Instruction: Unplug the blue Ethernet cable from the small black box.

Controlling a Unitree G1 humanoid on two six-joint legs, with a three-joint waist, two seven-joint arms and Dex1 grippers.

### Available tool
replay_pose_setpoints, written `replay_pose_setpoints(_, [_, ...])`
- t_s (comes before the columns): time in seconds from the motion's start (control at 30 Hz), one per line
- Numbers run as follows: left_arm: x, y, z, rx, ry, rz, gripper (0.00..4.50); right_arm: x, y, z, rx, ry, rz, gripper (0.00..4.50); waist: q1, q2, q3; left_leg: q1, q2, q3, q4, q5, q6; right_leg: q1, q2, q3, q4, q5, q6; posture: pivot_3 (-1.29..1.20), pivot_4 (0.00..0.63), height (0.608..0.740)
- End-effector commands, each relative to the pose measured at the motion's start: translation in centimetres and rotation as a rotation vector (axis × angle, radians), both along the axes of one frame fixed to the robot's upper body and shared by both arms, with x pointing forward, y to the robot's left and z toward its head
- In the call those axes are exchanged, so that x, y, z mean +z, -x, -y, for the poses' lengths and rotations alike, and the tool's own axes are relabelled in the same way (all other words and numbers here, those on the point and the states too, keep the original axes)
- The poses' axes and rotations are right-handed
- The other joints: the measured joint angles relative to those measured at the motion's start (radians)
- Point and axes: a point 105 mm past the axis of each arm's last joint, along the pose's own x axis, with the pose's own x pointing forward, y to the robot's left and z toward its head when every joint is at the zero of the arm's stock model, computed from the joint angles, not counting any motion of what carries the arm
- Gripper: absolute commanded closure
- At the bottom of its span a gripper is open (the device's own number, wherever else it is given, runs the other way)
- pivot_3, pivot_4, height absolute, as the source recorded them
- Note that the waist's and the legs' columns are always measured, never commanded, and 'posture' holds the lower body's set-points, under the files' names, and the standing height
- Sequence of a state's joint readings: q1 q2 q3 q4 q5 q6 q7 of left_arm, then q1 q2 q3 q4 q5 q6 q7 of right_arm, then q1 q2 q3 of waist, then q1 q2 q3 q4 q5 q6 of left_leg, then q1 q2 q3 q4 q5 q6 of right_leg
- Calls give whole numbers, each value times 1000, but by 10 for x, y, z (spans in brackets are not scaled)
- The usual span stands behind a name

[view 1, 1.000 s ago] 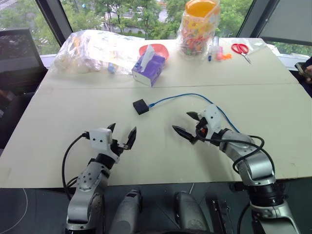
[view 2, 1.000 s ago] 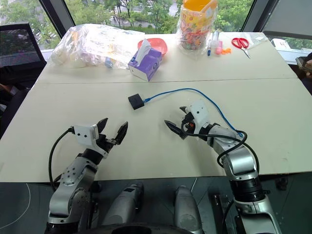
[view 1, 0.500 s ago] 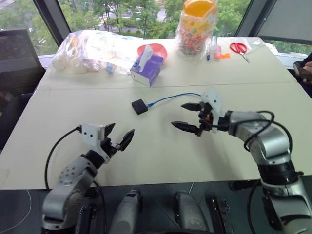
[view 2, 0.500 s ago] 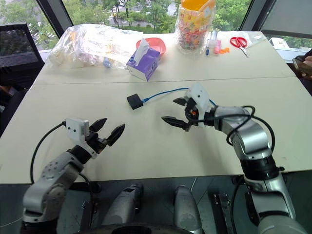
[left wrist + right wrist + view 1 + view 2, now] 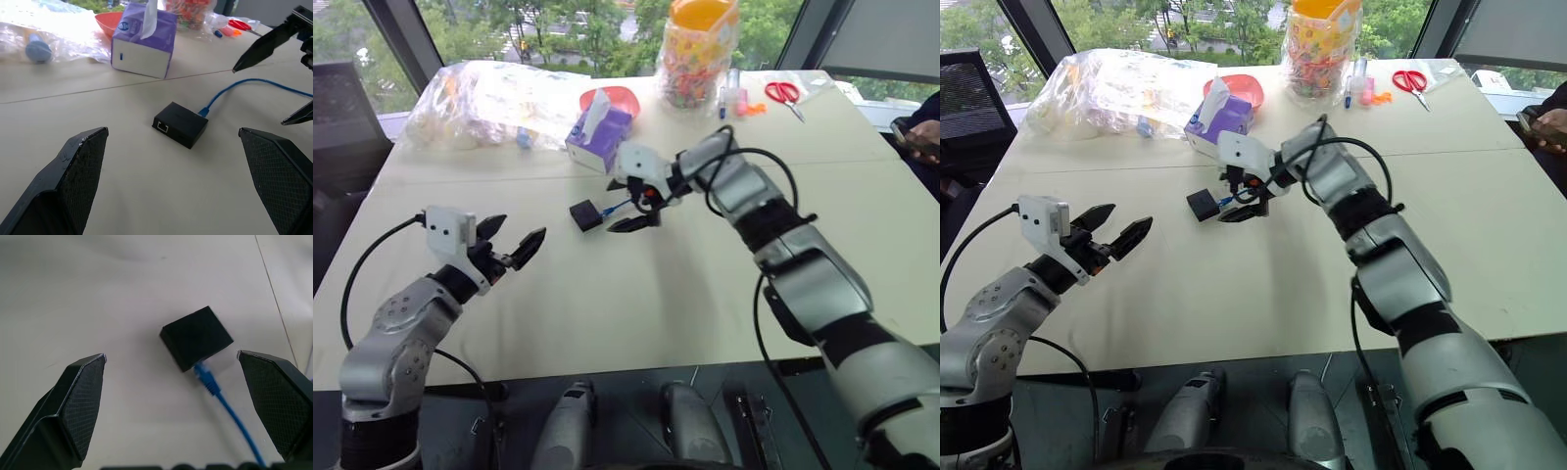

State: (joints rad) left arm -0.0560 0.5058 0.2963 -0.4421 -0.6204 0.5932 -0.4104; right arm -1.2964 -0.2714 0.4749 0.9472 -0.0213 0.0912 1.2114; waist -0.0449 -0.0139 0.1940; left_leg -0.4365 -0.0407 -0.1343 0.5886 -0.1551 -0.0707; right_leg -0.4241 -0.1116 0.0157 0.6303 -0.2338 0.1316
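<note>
Blue Ethernet cable (image 5: 230,92) sat plugged into the unlabelled small black box (image 5: 196,337); right gripper (image 5: 172,396) and left gripper (image 5: 173,186) both gaped wide, empty.

The left end effector (image 5: 173,183) stands wide open above the pale worktop (image 5: 122,196). Ahead of it, between its two fingers, lies the small black box (image 5: 180,124), the blue cable (image 5: 244,87) plugged into its far side. Beyond sits a purple tissue box (image 5: 143,41).
</note>
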Motion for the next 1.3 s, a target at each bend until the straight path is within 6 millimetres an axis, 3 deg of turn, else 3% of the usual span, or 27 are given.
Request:
replay_pose_setpoints(0.03, [12,3,3,21,-15,77,56,-4,-10,-14,-20,81,63,0,0,0,0,0,0,0,0,0,0,-1,0,1,0,0,0,0,150,728])
replay_pose_setpoints(0.23, [16,8,-9,103,-44,127,56,-31,-15,-26,-69,236,136,0,-1,0,0,0,0,-1,-2,1,-3,-2,2,1,2,0,-1,0,150,728])
replay_pose_setpoints(0.63, [15,24,-17,184,-64,155,56,-40,-26,-28,-232,223,170,0,-3,1,0,8,5,-1,-10,2,-4,-1,8,4,2,-1,-6,0,150,728])
replay_pose_setpoints(0.83, [23,31,-27,251,-66,186,56,-57,-20,-22,-235,284,100,0,-3,1,0,10,6,-1,-10,2,-4,1,8,4,2,-1,-7,0,150,728])
replay_pose_setpoints(0.97, [20,42,-30,303,-72,184,56,-66,-6,-32,-239,241,-73,0,-4,0,0,11,6,0,-10,2,-4,2,8,5,2,-1,-7,0,150,728])
replay_pose_setpoints(1.07, [17,52,-30,322,-97,171,56,-68,-3,-35,-242,234,-109,0,-7,1,-1,11,6,0,-10,2,-4,2,8,5,2,-1,-7,0,150,728])
replay_pose_setpoints(1.2, [23,60,-37,359,-114,174,0,-70,-5,-37,-265,218,-93,1299,-23,1,-1,11,7,0,-11,2,-4,2,9,4,2,-2,-8,0,150,728])
replay_pose_setpoints(1.3, [24,62,-40,369,-121,170,0,-69,-2,-37,-247,216,-118,2898,-26,1,-1,11,7,0,-10,2,-4,2,9,4,3,-1,-9,0,150,728])
